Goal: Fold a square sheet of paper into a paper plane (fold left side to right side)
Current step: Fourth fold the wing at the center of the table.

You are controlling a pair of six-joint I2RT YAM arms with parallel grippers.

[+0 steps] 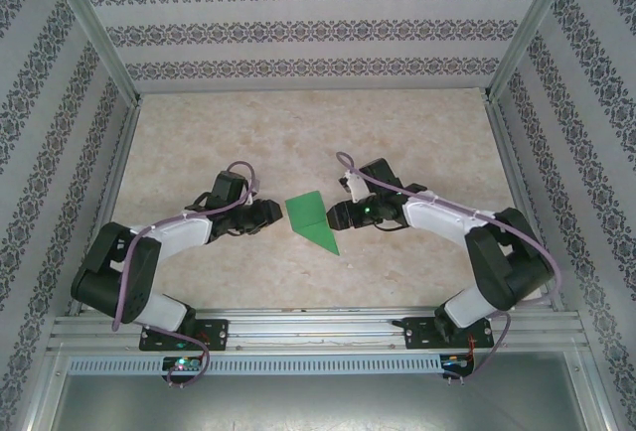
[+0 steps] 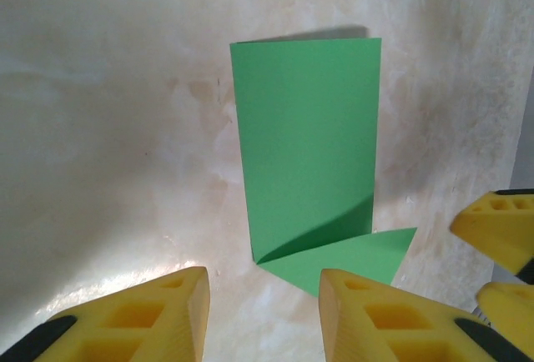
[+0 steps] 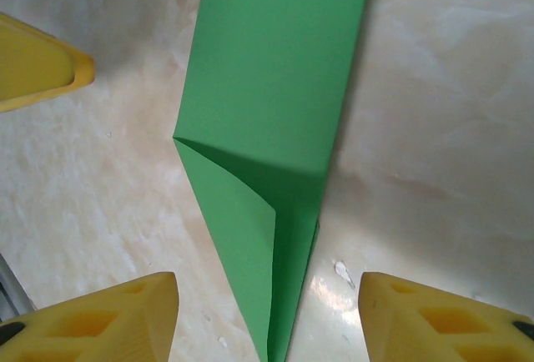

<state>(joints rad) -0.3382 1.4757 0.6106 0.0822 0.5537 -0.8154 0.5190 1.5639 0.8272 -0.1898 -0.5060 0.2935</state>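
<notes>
Paper sheet (image 3: 267, 103), tip cropped, lies between left tool (image 1: 273, 215) and right tool (image 1: 335, 215), both parted.

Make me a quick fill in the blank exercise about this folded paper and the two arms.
The folded sheet of paper is ____ in colour.
It lies on the table ____ the left gripper and the right gripper.
Each gripper's fingers are ____ in colour.
Missing words: green; between; yellow.
</notes>
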